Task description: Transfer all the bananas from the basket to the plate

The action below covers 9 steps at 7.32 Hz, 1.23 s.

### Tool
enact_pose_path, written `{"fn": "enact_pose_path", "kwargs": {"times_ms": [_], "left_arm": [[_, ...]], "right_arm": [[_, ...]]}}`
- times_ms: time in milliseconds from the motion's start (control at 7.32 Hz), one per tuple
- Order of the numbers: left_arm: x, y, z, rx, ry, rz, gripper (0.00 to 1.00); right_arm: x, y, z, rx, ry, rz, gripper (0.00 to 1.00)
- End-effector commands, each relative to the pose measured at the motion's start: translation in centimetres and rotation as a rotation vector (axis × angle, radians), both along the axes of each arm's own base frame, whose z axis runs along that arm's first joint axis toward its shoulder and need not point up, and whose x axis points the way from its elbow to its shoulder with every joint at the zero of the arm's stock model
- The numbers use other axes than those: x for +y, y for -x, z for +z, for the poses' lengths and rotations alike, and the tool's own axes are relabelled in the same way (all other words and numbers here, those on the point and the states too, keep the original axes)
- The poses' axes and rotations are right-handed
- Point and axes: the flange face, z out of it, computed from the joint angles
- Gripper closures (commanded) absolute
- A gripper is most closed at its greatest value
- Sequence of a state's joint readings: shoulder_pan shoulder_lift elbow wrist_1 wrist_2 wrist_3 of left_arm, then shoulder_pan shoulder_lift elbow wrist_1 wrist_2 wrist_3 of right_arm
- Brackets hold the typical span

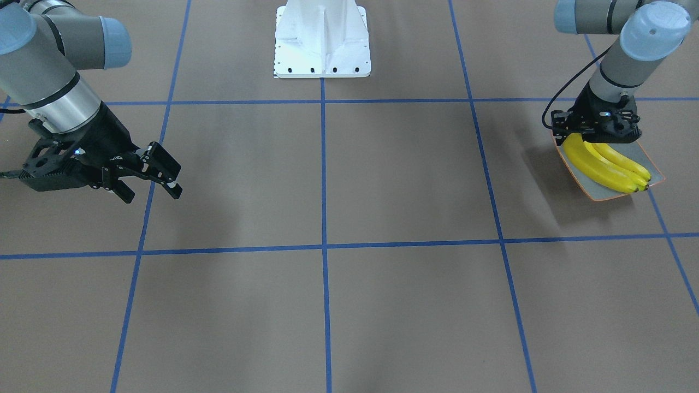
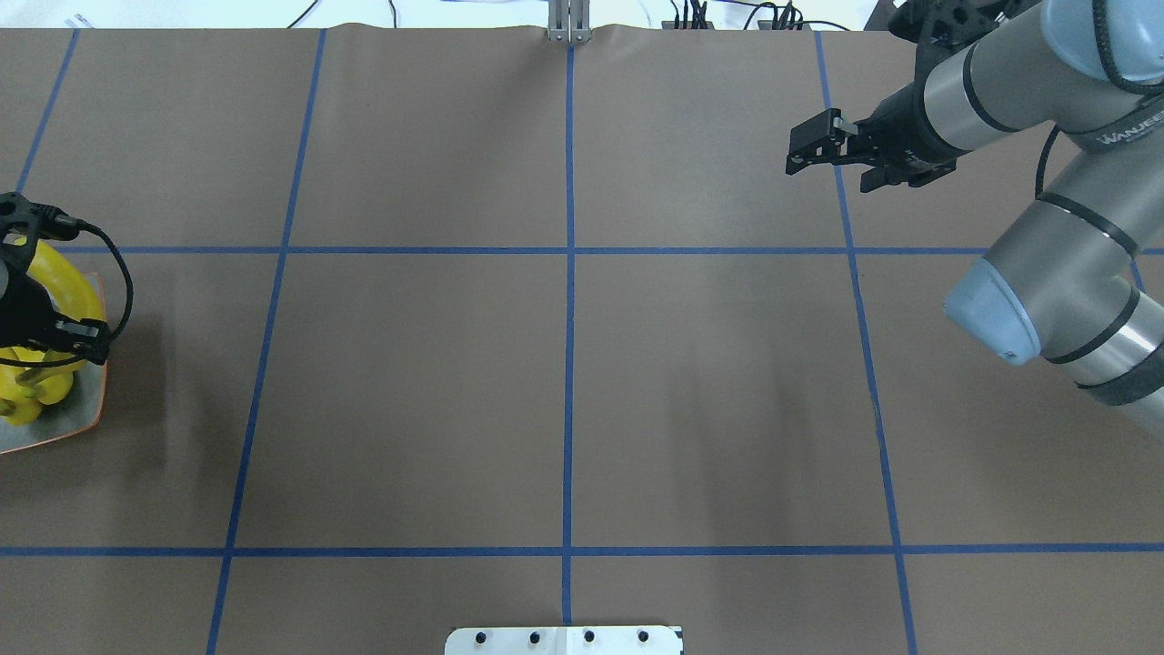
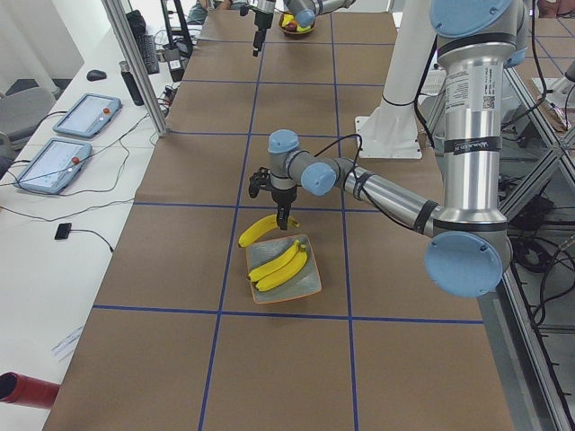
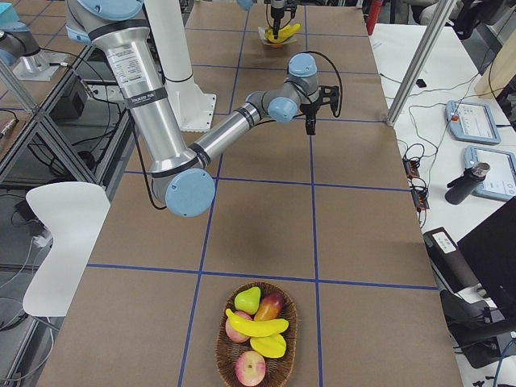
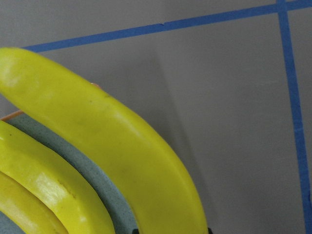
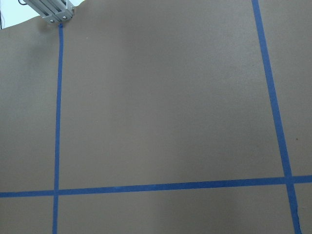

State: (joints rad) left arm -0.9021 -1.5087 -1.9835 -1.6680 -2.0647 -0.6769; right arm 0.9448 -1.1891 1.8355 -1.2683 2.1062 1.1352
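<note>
Left fingers (image 3: pixel 285 216) are pinching a banana (image 3: pixel 260 231) over the plate (image 3: pixel 306 285) rim (right fingers (image 1: pixel 164 167) spread); it could roll off.

Bananas (image 1: pixel 603 166) on plate (image 1: pixel 600 192), basket (image 4: pixel 293 326) opp. end

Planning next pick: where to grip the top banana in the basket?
Probably mid-body, coming straight down, pinching across its width. The banana lies flat, crosswise on top of the other fruit in the basket, its middle exposed.

Blue tape lines (image 1: pixel 323 164) grid the brown table (image 1: pixel 404 174), a white chair (image 4: pixel 56 234) beside it.
</note>
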Motion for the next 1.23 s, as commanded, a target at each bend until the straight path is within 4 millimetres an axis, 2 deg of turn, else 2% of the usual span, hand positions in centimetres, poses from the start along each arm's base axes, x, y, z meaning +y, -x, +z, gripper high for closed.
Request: {"fn": "enact_pose_path", "kwargs": {"times_ms": [0, 273, 683, 819, 956, 1092], "left_arm": [[-0.1, -0.1, 1.8, -0.023, 0.028, 0.0, 1.0], [-0.2, -0.1, 3.5, -0.043, 0.054, 0.0, 1.0], [-0.4, -0.1, 4.6, -0.056, 0.061, 0.015, 0.97], [-0.5, -0.3, 5.2, -0.064, 0.067, 0.016, 0.33], [-0.6, -0.3, 5.3, -0.066, 0.068, 0.017, 0.08], [-0.7, -0.3, 4.9, -0.06, 0.063, 0.015, 0.0]], "right_arm": [[0.1, -0.1, 0.1, -0.001, 0.0, -0.001, 0.0], [0.0, -0.4, 0.3, 0.002, 0.004, 0.005, 0.0], [-0.1, -0.6, 0.4, 0.003, 0.004, 0.009, 0.0], [-0.1, -0.6, 0.4, 0.004, 0.006, 0.009, 0.0], [-0.2, -0.7, 0.4, 0.004, 0.006, 0.011, 0.0], [-0.2, -0.7, 0.4, 0.004, 0.006, 0.011, 0.0]]}}
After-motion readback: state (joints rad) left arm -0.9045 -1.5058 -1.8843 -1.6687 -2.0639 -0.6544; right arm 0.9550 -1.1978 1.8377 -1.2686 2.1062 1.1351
